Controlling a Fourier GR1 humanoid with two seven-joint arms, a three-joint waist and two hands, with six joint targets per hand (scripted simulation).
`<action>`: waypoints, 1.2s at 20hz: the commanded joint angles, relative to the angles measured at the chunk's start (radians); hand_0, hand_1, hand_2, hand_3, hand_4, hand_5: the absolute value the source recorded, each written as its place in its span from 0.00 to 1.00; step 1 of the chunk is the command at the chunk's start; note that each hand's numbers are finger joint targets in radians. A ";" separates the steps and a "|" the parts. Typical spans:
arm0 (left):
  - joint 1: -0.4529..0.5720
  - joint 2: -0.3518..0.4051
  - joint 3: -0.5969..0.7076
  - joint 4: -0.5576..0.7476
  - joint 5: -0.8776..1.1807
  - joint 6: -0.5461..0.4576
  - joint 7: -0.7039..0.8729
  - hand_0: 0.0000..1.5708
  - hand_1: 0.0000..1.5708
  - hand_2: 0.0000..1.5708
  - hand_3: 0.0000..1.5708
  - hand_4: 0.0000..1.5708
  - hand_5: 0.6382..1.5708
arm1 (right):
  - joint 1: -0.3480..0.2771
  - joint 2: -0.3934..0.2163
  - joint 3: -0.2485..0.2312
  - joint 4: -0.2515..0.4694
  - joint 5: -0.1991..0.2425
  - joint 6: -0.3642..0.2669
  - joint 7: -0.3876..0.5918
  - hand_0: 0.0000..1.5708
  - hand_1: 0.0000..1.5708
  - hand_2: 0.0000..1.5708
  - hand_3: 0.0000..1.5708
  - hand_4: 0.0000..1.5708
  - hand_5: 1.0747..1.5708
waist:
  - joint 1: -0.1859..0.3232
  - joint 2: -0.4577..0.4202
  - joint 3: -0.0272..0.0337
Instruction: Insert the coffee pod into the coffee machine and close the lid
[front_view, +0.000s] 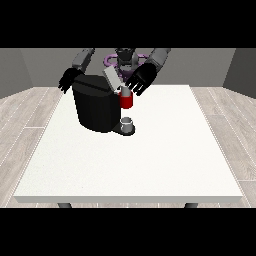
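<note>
A white bench (150, 160) carries a black coffee machine (96, 107) at its far left part. The machine's grey lid (112, 77) stands tilted up, open. A red coffee pod holder (126, 101) sits at the machine's right front, above a small grey cup (127, 123) on the base. The hand at the view's right (141, 80) hovers just above the red part, fingers spread; whether it holds the pod cannot be told. The hand at the view's left (67, 80) hangs behind the machine, fingers relaxed and empty.
</note>
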 joint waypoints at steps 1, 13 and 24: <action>0.049 -0.015 -0.002 0.018 -0.007 0.004 0.003 0.74 0.74 0.79 0.75 0.31 1.00 | 0.042 0.005 0.012 -0.021 0.007 -0.008 0.025 0.00 0.00 0.00 0.00 0.33 1.00 | 0.005 -0.048 -0.0002; 0.017 -0.060 -0.013 0.006 -0.011 -0.024 0.013 0.77 0.77 0.79 0.72 0.29 1.00 | -0.042 -0.018 -0.032 0.030 0.006 -0.035 0.022 0.00 0.00 0.00 0.00 0.28 1.00 | 0.042 -0.007 0.0000; 0.026 -0.008 -0.007 0.020 -0.054 0.025 -0.010 0.67 0.67 0.71 0.61 0.23 1.00 | -0.047 -0.038 -0.033 -0.017 -0.028 0.007 0.060 0.00 0.00 0.00 0.00 0.26 1.00 | -0.003 0.015 -0.0001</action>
